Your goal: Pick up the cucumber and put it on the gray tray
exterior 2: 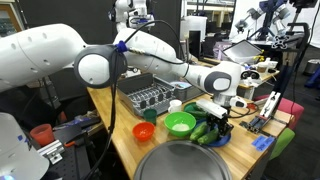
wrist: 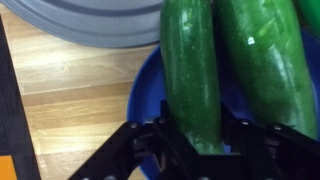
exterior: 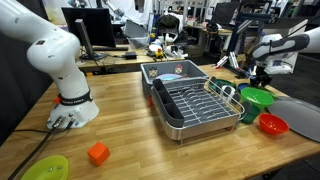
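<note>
In the wrist view two dark green cucumbers lie side by side on a blue plate [wrist: 143,100]. My gripper [wrist: 197,135] has its fingers pressed against both sides of the near end of the left cucumber [wrist: 190,65], which still rests on the plate. The gray tray [wrist: 90,25] lies just beyond the plate. In an exterior view the gripper [exterior 2: 216,119] is low over the cucumbers [exterior 2: 204,132], with the gray tray [exterior 2: 185,162] in front. In the other exterior view the gripper [exterior: 262,74] is at the far right, near the tray [exterior: 302,115].
A second cucumber [wrist: 265,60] lies close beside the gripped one. A bright green bowl [exterior 2: 180,124] and a red bowl [exterior 2: 144,131] sit next to the plate. A steel tub with a wire rack [exterior: 190,100] stands mid-table. An orange block [exterior: 97,153] lies near the front.
</note>
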`<state>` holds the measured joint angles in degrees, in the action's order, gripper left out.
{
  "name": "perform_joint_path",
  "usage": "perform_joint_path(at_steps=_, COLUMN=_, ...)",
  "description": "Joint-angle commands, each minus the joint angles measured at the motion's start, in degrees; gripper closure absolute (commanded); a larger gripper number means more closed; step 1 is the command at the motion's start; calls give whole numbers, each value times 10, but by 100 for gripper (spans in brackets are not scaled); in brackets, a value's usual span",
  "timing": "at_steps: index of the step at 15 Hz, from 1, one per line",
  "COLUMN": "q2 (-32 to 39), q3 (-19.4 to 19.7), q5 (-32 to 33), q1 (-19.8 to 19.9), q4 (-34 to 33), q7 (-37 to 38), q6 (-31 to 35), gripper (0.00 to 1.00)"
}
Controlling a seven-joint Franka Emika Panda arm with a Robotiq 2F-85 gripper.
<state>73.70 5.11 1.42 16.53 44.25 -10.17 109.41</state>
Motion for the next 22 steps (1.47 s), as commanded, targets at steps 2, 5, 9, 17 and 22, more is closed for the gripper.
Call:
perform_joint_path(at_steps=2, q2=19, q3=-11, q5=-24, q1=23, q4=-52, q7=1, q6=-21, gripper=80)
perform_joint_path(at_steps=5, q2=5, q3=-16, q5=-40, q1=32, q4=-56, q7=2, q6=-22, gripper=81)
perform_joint_path(at_steps=9, q2=-12, q3=-10, q5=-51, q1=37, q4=-60, q7=10, q6=-11, gripper=81)
perform_joint_path(at_steps=17, q2=-57, q3=-8, q5=-63, q1=72, q4=-17, q7=84, q6=21, gripper=81)
perform_joint_path(at_steps=22, q2=-99, q3=-11, q5=-99, q1=65, q4=84, q7=171, q6=87, gripper=81)
